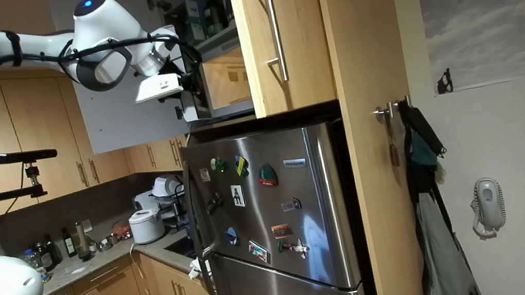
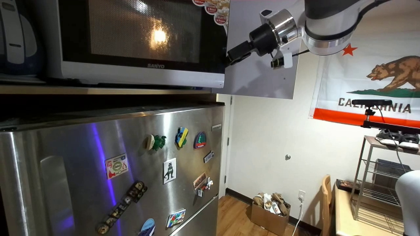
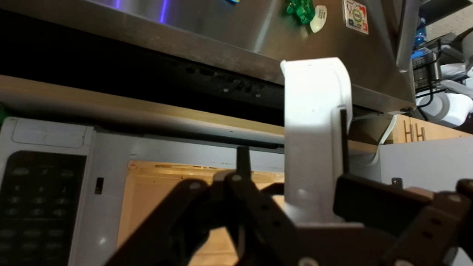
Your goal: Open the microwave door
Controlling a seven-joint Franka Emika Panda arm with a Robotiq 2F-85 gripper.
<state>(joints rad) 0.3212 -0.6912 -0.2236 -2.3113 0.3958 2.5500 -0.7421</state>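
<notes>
— Finding the microwave door (image 2: 144, 37) where?
— Filling the upper left of the frame in an exterior view, facing outward with a dark window and "SANYO" lettering beneath; in the wrist view, jutting edge-on just right of centre, standing swung open.
— Showing any inside of the microwave (image 3: 105, 210)?
— Yes, glowing amber at the lower middle of the wrist view, beside a dark control panel (image 3: 42, 207) at lower left.
— Holding anything in the gripper (image 2: 229, 59)?
— Showing fingers (image 3: 377, 203) parted in the wrist view, having the door's free edge between; not being able to tell firm pinching from loose straddling.
— Hanging from what?
— From the white arm (image 1: 103, 23), spanning the upper left in an exterior view.
— Seeing anything underneath?
— Seeing the steel fridge (image 1: 259, 215) at lower middle there, carrying scattered magnets (image 1: 268, 175), and, at upper right, a poster (image 1: 475, 27) hanging.
</notes>
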